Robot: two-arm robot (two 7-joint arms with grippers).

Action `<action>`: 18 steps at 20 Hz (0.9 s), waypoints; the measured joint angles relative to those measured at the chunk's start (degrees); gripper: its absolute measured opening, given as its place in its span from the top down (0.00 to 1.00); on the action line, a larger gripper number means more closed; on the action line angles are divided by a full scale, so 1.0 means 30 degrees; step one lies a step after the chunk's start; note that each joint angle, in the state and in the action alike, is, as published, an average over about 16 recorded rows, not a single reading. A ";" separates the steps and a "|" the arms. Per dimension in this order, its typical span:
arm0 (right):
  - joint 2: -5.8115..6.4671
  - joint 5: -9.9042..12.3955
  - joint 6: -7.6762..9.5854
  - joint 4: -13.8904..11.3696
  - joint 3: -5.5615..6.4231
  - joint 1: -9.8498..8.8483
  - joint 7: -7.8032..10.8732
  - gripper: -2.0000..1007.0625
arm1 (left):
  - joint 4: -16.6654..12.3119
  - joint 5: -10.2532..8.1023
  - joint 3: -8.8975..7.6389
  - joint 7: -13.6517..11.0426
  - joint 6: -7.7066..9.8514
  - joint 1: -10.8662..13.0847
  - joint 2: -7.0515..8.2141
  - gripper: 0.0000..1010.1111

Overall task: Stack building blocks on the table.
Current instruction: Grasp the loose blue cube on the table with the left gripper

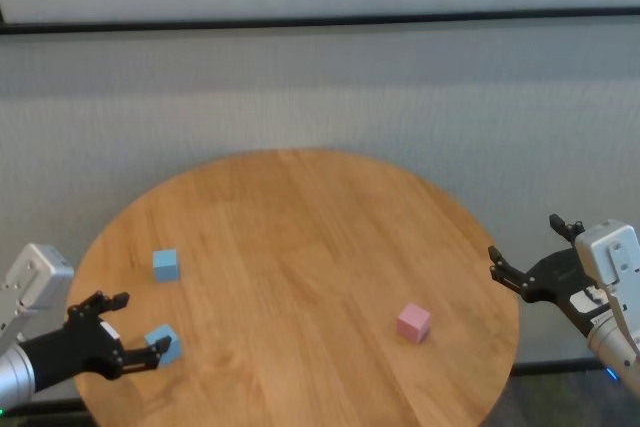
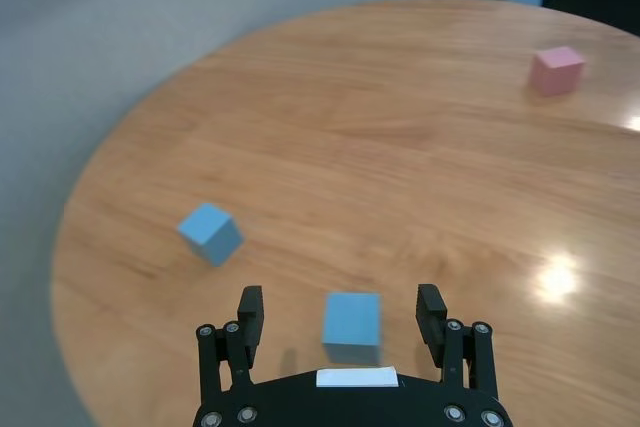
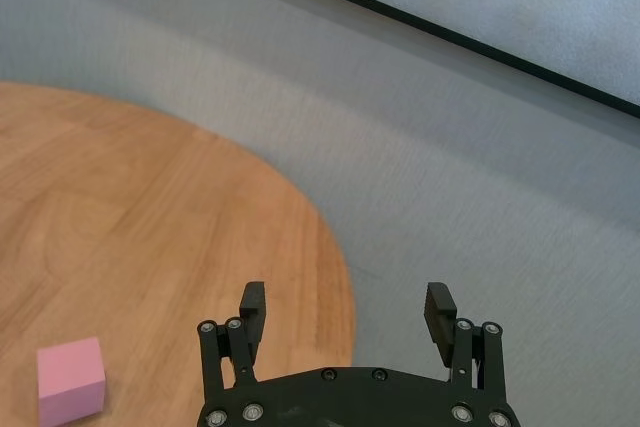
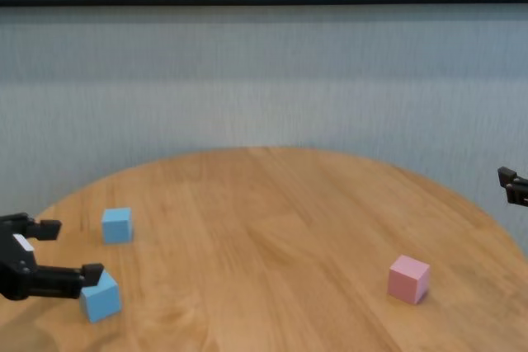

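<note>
Blue near block sits ahead of and below the spread fingers of the left end effector, not yet gripped; likely the first pick. Second blue block lies just beyond it, pink block well apart across the wooden round table. Right end effector open, off the table's edge. Grey wall behind.

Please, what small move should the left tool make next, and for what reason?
Probably move down and forward to the near blue block, still open. The left tool is open and its fingers are still above and short of that block, which lies on the table. No block is stacked yet; the other blue block and the pink block lie apart.
</note>
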 joint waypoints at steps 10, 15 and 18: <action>0.0000 0.0000 0.0000 0.0000 0.0000 0.0000 0.0000 0.01 | 0.0630 -0.0412 0.0643 -0.1843 0.0056 -0.0665 0.0085 0.01; 0.0000 0.0000 0.0000 0.0000 0.0000 0.0000 0.0000 0.01 | 0.0978 -0.0309 0.0974 -0.1985 0.0069 -0.0994 0.0030 0.01; 0.0000 0.0000 0.0000 0.0000 0.0000 0.0000 0.0000 0.01 | 0.1161 -0.0168 0.1126 -0.1936 0.0021 -0.1155 -0.0027 0.01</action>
